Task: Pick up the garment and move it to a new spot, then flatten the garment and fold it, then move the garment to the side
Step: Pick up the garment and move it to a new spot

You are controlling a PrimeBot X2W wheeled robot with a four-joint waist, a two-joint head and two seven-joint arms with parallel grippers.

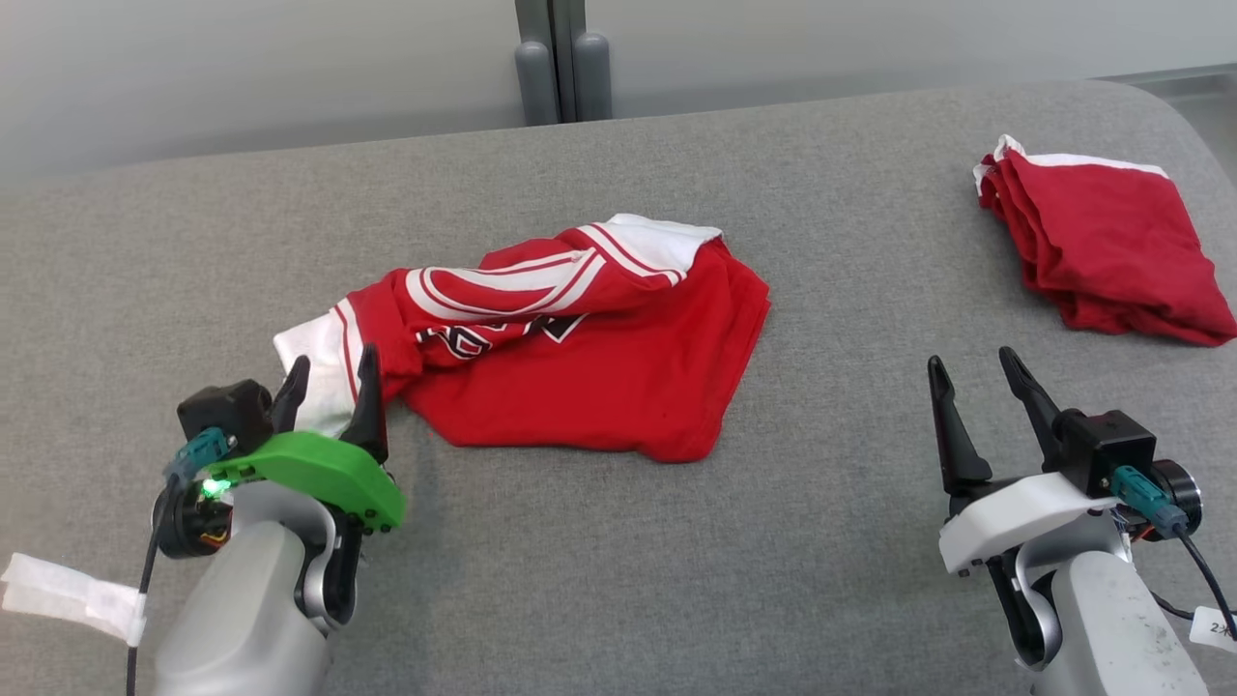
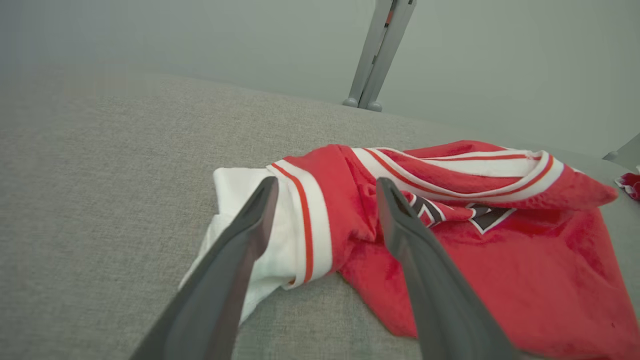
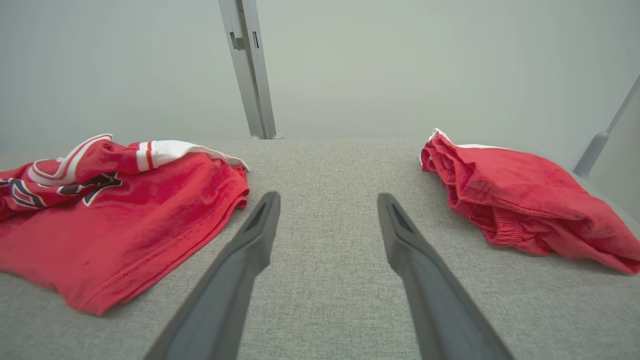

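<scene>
1. The shirt lay crumpled about mid-surface, a little over to the robot's left. It was bright red and bunched up, not flat at all.
2. One white sleeve with red stripes was flopped over the top at the far side. Another white sleeve end poked out at the near-left corner of the heap. You could just make out bits of black, white-edged lettering in the folds.
3. The left gripper was right at that near-left sleeve end. Its fingers were spread wide, one on either side of the white cuff, with nothing pinched between them. I couldn't tell whether the tips were actually touching the cloth.
4. The right gripper sat well off to the right of the shirt, over bare grey surface. Its fingers were wide apart too and had hold of nothing.
5. A folded cloth in a darker red, with a thin white edge along its far side, sat up at the far right. It was well apart from the shirt and beyond the right gripper.
6. A grey post stood behind the far edge of the surface, roughly centre.
</scene>
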